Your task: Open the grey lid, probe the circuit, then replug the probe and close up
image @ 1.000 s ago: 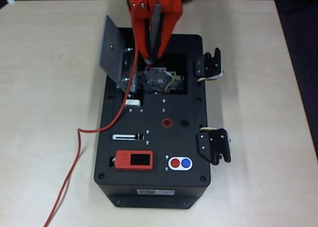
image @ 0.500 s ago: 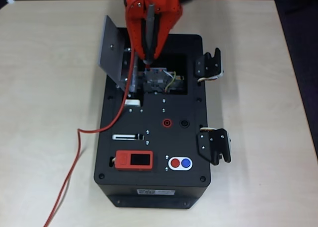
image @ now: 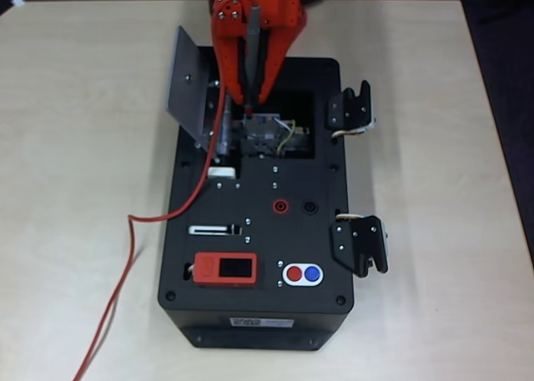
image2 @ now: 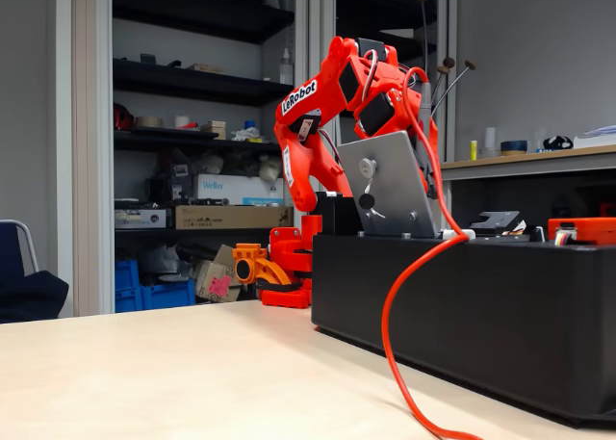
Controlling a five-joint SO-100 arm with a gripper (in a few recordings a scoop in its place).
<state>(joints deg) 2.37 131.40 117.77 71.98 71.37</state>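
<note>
The grey lid (image: 192,85) stands open, tilted up at the left of the black box's (image: 250,314) opening; in the fixed view the lid (image2: 385,194) is upright with its small knob toward the camera. The circuit (image: 271,135) with yellow and green wires lies exposed in the opening. My orange gripper (image: 250,93) points down over the opening's far edge, shut on the probe (image: 251,52). The probe's red tip hangs just above the circuit's left part; I cannot tell whether it touches. Its red cable (image: 171,214) trails left off the box, and the cable (image2: 399,305) shows in the fixed view.
On the box top are a red socket (image: 281,206), a black socket (image: 310,207), an orange display module (image: 225,268) and red and blue buttons (image: 302,273). Two black latches (image: 350,110) (image: 360,243) stick out on the right side. The wooden table (image: 75,147) surrounds the box.
The gripper with the probe has drawn back slightly toward the top of the overhead picture and straightened; the probe's tip sits a little lower over the circuit. Lid and cable are unchanged.
</note>
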